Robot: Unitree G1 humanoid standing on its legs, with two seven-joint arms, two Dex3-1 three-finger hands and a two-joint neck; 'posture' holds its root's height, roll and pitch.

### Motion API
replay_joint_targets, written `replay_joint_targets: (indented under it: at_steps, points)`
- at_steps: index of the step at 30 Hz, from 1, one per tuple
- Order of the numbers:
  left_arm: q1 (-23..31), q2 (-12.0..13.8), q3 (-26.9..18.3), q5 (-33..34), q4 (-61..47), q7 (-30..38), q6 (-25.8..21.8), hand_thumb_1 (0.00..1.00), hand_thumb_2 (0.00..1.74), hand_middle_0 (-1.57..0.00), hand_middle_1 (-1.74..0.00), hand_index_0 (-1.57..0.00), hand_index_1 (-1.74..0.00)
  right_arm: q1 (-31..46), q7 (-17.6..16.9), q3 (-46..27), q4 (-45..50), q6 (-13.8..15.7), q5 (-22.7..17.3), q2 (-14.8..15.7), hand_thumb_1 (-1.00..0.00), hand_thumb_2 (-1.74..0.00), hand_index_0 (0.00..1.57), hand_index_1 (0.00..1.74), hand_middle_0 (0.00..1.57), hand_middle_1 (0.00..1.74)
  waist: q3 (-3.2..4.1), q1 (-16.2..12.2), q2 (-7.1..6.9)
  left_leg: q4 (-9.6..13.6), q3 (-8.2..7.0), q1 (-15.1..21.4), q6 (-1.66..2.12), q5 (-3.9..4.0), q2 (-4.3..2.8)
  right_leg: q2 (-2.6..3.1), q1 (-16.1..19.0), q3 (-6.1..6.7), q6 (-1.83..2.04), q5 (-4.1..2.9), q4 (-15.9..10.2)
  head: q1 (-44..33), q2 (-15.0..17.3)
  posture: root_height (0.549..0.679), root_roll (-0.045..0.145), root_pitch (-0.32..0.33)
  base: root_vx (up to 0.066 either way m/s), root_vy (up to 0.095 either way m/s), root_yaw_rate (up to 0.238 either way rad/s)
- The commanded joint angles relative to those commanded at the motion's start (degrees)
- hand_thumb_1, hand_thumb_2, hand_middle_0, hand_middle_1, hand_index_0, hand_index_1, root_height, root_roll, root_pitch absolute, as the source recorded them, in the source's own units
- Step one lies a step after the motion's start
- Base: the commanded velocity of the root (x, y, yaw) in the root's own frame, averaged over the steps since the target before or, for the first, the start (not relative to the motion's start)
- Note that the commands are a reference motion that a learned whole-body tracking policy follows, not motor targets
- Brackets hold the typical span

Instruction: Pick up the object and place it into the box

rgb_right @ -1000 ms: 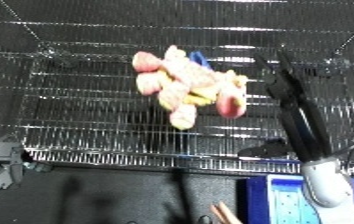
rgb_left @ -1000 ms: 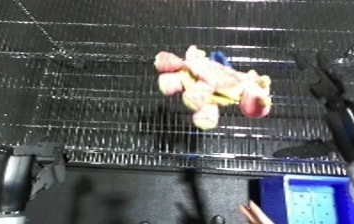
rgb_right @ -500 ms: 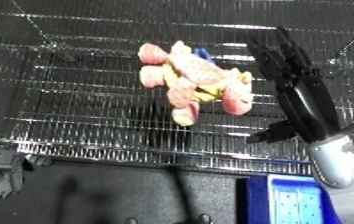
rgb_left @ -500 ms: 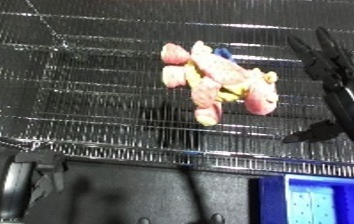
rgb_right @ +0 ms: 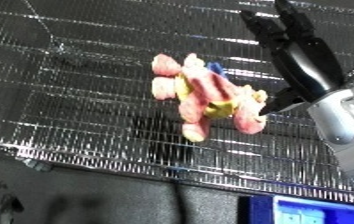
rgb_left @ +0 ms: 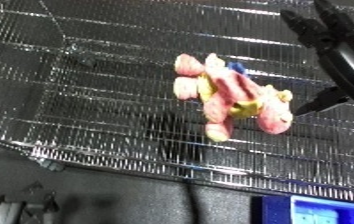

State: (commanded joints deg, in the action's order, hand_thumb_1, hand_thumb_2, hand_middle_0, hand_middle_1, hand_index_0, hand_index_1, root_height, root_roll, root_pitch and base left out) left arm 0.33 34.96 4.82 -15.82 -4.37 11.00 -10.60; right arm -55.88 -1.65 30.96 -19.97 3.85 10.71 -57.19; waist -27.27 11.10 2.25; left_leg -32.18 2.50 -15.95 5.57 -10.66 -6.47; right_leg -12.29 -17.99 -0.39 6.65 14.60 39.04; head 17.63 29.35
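Note:
A pink and yellow plush toy (rgb_left: 232, 97) lies on the wire mesh floor of the bin (rgb_left: 85, 75), a little right of the middle. My right hand (rgb_right: 300, 60) hovers just to the right of the toy, fingers straight and pointing away from me, the thumb (rgb_right: 278, 101) reaching toward the toy's right end. The hand is open and holds nothing. My left hand shows in part at the bottom left of both views.
The bin's wire front rim (rgb_left: 156, 165) runs across the lower part of the view, with dark floor below it. A blue object (rgb_left: 329, 212) sits at the bottom right edge.
The whole view has shifted, so the camera moved. My right hand has come further up and closer to the toy's right side. The toy still lies in the bin.

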Motion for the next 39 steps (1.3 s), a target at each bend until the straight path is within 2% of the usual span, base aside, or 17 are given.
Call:
replay_joint_targets:
  at_steps: [4, 9, 12, 19, 26, 34, 39]
  points:
    - [0.2, 0.4, 0.3, -0.4, -0.5, 0.1, -0.6, 1.00, 1.74, -1.57, -1.74, -1.57, -1.74, -5.2, 0.6, 4.2, -4.8, -0.5, -0.1, 0.5, 0.00, 0.00, 0.00, 0.00, 0.00, 0.00, -0.59, 0.6, 0.46, -0.4, 0.20, -1.1, 0.08, 0.02, 0.26, -0.11, -0.7, -0.07, 0.00, -0.28, -0.2, 1.7, -1.7, 0.645, 0.040, -0.036, 0.011, 0.011, 0.028]
    - [-0.5, 0.3, 0.6, -0.9, -0.7, 0.2, -1.1, 1.00, 1.74, -1.57, -1.74, -1.57, -1.74, -10.6, 1.5, 8.8, -10.2, -2.2, -0.3, 2.1, 0.00, 0.00, 0.00, 0.00, 0.00, 0.00, -1.98, 0.8, 1.38, -0.9, 0.55, -2.8, 0.09, 0.21, 0.58, -0.36, -1.8, -0.30, 0.01, -0.63, -0.1, 4.4, -3.0, 0.644, 0.037, -0.020, 0.009, 0.012, 0.047]
    - [-1.1, -0.1, 0.7, -1.1, -0.7, 0.2, -1.3, 1.00, 1.74, -1.57, -1.74, -1.57, -1.74, -13.4, 2.1, 11.4, -13.8, -2.6, -0.3, 3.9, 0.00, 0.00, 0.00, 0.00, 0.00, 0.00, -2.49, 0.6, 1.94, -1.2, 0.78, -3.8, 0.09, 0.19, 0.71, -0.44, -2.5, -0.39, -0.02, -0.76, -0.1, 5.1, -3.1, 0.644, 0.035, -0.010, 0.011, 0.013, 0.047]
    - [-1.8, -0.2, 1.3, -1.3, -0.2, 0.8, -1.8, 1.00, 1.74, -1.57, -1.74, -1.57, -1.74, -15.7, 2.1, 13.9, -24.2, -1.4, -0.4, 9.7, 0.00, 0.00, 0.00, 0.00, 0.00, 0.00, -2.52, 1.2, 2.73, -2.0, 1.30, -5.9, 0.02, -0.03, 1.01, -0.51, -3.9, -0.77, -0.07, -0.94, 0.1, 7.1, -4.2, 0.643, 0.032, 0.012, 0.001, 0.009, 0.048]
    - [-2.3, 0.0, 1.7, -1.3, 0.0, 1.5, -1.9, 1.00, 1.74, -1.57, -1.74, -1.57, -1.74, -14.9, 2.1, 13.7, -29.6, -1.3, -0.5, 13.5, 0.00, 0.00, 0.00, 0.00, 0.00, 0.00, -2.52, 1.8, 3.32, -2.5, 1.71, -7.7, 0.00, -0.01, 1.29, -0.67, -5.3, -1.11, -0.06, -1.09, 0.5, 7.8, -4.5, 0.642, 0.028, 0.031, -0.007, 0.006, 0.049]
    - [-2.5, -0.5, 2.0, -1.4, -0.2, 2.2, -2.2, 1.00, 1.74, -1.57, -1.74, -1.57, -1.74, -14.1, 1.8, 12.9, -35.4, -1.8, 0.3, 18.4, 0.00, 0.00, 0.00, 0.00, 0.00, 0.00, -2.52, 2.5, 4.36, -2.9, 1.96, -9.5, 0.03, -0.09, 1.36, -0.67, -7.0, -1.28, -0.01, -1.22, 0.7, 8.5, -8.6, 0.641, 0.027, 0.050, -0.017, 0.006, 0.011]
    - [-2.3, -0.5, 2.2, -1.7, -1.4, 1.9, -2.1, 1.00, 1.74, -1.57, -1.74, -1.57, -1.74, -14.5, 1.6, 12.1, -39.0, -2.2, -0.1, 19.7, 0.00, 0.00, 0.00, 0.00, 0.00, 0.00, -2.52, 3.1, 5.19, -3.1, 2.18, -10.8, 0.02, 0.26, 1.65, -0.79, -8.1, -1.43, -0.02, -1.26, 1.1, 9.5, -10.6, 0.640, 0.027, 0.062, -0.015, 0.003, 0.048]
